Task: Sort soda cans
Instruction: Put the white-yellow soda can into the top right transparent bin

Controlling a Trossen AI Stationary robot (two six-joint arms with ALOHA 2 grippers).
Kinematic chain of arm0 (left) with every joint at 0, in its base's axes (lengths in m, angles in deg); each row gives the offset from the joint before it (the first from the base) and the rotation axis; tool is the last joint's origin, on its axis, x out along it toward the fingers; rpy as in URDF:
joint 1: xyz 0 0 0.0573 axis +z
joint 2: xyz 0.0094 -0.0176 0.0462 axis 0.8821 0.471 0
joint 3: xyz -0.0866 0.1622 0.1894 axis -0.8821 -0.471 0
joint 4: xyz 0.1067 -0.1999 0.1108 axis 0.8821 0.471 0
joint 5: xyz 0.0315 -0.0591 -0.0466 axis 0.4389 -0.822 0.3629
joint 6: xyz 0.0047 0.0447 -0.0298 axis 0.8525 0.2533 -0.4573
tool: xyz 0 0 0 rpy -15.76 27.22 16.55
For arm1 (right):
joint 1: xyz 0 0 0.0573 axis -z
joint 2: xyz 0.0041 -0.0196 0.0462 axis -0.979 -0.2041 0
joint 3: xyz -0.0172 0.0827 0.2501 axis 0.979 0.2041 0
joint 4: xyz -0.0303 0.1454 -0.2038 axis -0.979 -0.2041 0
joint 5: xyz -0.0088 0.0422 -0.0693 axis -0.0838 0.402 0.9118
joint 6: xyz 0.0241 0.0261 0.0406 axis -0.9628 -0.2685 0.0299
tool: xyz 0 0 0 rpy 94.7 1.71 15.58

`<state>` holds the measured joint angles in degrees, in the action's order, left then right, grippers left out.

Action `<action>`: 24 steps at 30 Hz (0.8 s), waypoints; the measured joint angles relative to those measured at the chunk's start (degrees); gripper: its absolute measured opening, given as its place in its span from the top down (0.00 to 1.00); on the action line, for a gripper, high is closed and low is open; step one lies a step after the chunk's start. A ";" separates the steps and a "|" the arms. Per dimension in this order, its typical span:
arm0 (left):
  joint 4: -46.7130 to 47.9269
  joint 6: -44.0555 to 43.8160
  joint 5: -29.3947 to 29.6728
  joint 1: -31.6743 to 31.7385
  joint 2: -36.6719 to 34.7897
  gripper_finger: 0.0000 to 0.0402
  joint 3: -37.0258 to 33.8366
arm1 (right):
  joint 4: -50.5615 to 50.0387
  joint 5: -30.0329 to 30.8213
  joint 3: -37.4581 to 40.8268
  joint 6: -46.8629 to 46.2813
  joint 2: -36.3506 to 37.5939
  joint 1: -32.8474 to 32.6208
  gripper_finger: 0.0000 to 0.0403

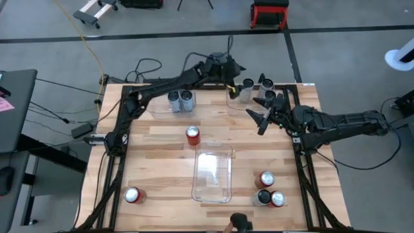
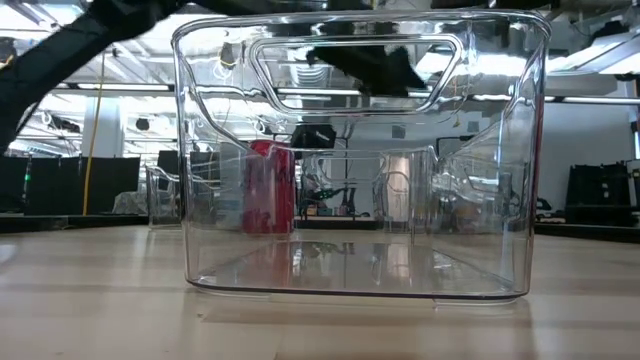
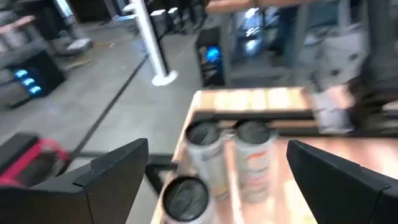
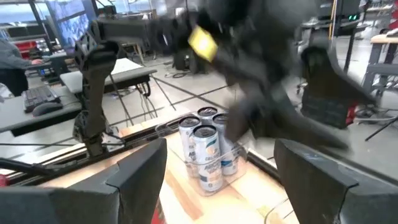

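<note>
Currently we are hovering the left gripper (image 1: 234,83), fingers spread and empty, over silver soda cans (image 1: 246,89) at the far right; right gripper (image 1: 262,118) is waiting open nearby. Cans look light, stiff, slick: we are favouring mid-body grips.

obstacle: clear bin (image 1: 213,173) mid-table | free: bare wood beside red can (image 1: 193,134)
</note>
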<state>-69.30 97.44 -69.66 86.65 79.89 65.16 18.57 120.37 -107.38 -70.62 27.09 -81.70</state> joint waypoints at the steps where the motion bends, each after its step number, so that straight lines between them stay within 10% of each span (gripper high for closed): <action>1: 1.17 -0.25 -1.85 0.00 -1.26 0.06 0.03 | -0.33 0.01 0.00 -0.60 0.00 -0.24 0.21; 24: 28.32 0.91 0.19 -7.54 -13.99 0.25 -0.04 | -16.54 0.11 0.00 -15.42 -1.36 -2.93 0.21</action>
<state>-40.98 98.35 -69.47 79.12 65.90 65.12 2.03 120.48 -107.38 -86.05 25.73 -84.63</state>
